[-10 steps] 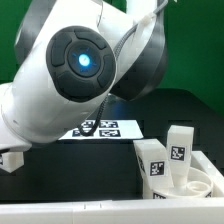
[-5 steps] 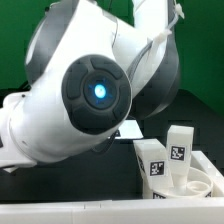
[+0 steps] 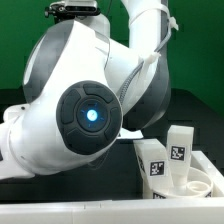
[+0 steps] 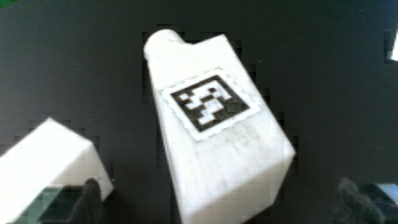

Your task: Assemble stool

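Note:
In the wrist view a white block leg [image 4: 217, 130] with a square marker tag lies on the black table. My gripper [image 4: 222, 205] is open above it. One dark fingertip [image 4: 71, 202] shows on each side of the leg, apart from it. Another white part [image 4: 45, 158] lies close beside the leg. In the exterior view two more upright legs [image 3: 153, 160] [image 3: 179, 150] with tags stand at the exterior view's right, by the curved rim of the seat [image 3: 208, 182]. My arm [image 3: 95, 110] fills most of that view and hides the gripper.
A low white wall [image 3: 110, 212] runs along the front of the table in the exterior view. A green backdrop stands behind. The marker board is hidden behind my arm.
My arm has moved down in the exterior view, and it now covers the marker board that showed a second ago. The two upright legs have not moved.

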Robot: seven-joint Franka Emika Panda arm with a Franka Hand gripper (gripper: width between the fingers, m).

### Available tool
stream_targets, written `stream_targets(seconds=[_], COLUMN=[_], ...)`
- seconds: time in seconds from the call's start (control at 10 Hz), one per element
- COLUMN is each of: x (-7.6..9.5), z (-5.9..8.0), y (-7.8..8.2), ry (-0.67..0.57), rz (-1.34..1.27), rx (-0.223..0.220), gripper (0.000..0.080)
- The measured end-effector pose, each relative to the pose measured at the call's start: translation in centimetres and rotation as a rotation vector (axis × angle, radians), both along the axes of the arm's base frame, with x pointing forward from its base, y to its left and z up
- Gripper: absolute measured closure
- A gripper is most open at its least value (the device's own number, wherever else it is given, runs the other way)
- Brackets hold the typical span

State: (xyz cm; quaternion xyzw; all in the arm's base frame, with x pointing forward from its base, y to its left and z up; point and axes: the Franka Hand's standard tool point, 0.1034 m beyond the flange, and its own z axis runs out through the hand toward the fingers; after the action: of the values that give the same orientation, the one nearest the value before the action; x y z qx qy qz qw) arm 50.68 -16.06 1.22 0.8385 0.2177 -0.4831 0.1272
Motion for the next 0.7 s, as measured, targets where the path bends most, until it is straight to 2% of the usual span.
stream_targets(seconds=[0.1,0.2,0.3,0.4,0.6,0.7], x=[-0.09,-0.11,-0.12,-0.12,-0.13,0.0], z=[-0.05,-0.05,-0.04,-0.05,-0.04,0.18], y=[0.06,-0.01,-0.06,-0.06,-0.09,-0.03], ry=[-0.002,-0.003,-0.003,-0.003,-0.003,-0.003], rz=[-0.005,-0.007,-0.008,-0.008,-0.008,-0.008], rx=[-0.009,-0.008,-0.008,-0.008,-0.008,-0.01], gripper=[0.0151,0.0248,0.0384,0.0384,0.0722,0.0722])
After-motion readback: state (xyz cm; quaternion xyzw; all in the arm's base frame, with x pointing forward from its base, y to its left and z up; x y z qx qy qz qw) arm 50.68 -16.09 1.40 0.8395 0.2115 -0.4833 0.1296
